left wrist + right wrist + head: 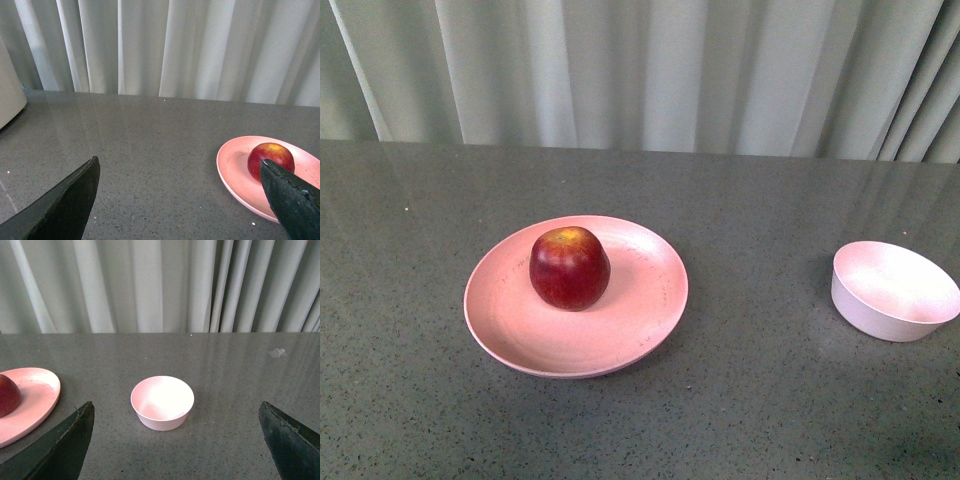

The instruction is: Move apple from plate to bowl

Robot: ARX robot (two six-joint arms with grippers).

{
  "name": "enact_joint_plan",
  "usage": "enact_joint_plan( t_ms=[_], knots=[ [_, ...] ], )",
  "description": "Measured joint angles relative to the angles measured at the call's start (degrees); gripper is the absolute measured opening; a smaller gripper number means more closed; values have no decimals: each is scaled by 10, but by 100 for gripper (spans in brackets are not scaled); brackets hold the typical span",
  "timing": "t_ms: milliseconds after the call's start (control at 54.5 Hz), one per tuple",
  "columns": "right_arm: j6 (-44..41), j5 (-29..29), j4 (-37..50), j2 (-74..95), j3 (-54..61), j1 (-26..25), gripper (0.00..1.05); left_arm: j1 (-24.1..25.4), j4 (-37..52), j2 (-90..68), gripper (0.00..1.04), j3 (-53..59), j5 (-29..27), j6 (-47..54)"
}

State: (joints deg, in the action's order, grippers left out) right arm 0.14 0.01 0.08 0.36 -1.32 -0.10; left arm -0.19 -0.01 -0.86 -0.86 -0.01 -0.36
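Left gripper (178,161): fingers spread wide, holding nothing, low over the grey table (750,400)
Right gripper (176,403): same deal, wide open, gripping nothing, bowl showing between its fingers
Apple (569,268): sitting on the plate, a bit back of centre, yellow patch up
Plate (520,350): left of centre
Bowl (895,290): well apart, off to the plate's right

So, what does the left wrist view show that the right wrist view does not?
Only the left wrist view: the open left end effector, a pale object, and the apple almost whole. Only the right wrist view: the empty bowl and the open right end effector. Both: the plate, at least part of the apple, the grey table and the curtain.
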Motion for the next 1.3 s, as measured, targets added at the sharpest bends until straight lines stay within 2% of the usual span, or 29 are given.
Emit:
enact_joint_plan(
  t_ms=[440, 458, 477, 495, 513, 568, 605, 733, 880, 1082, 1302],
  knots=[
    [0, 0, 0, 0, 0, 0, 96, 0, 0, 0, 96, 0, 0, 0],
    [-2, -20, -14, 9, -5, -5, 96, 0, 0, 0, 96, 0, 0, 0],
    [-4, -79, -67, 33, -24, -23, 96, 0, 0, 0, 96, 0, 0, 0],
    [-8, -103, -103, 60, -40, -38, 96, 0, 0, 0, 96, 0, 0, 0],
    [-15, -156, -144, 108, -62, -60, 96, 0, 0, 0, 96, 0, 0, 0],
    [-20, -202, -153, 185, -85, -90, 96, 0, 0, 0, 96, 0, 0, 0],
    [-29, -215, -126, 248, -101, -112, 96, 0, 0, 0, 96, 0, 0, 0],
    [-40, -219, 36, 455, -160, -146, 96, 0, 0, 0, 96, 0, 0, 0],
    [4, -231, 146, 710, -249, -154, 96, 0, 0, 0, 96, 0, 0, 0],
    [20, -154, 185, 925, -353, -132, 96, 0, 0, 0, 96, 0, 0, 0],
    [24, -121, 177, 1023, -418, -116, 96, 0, 0, 0, 96, 0, 0, 0]
  ],
)
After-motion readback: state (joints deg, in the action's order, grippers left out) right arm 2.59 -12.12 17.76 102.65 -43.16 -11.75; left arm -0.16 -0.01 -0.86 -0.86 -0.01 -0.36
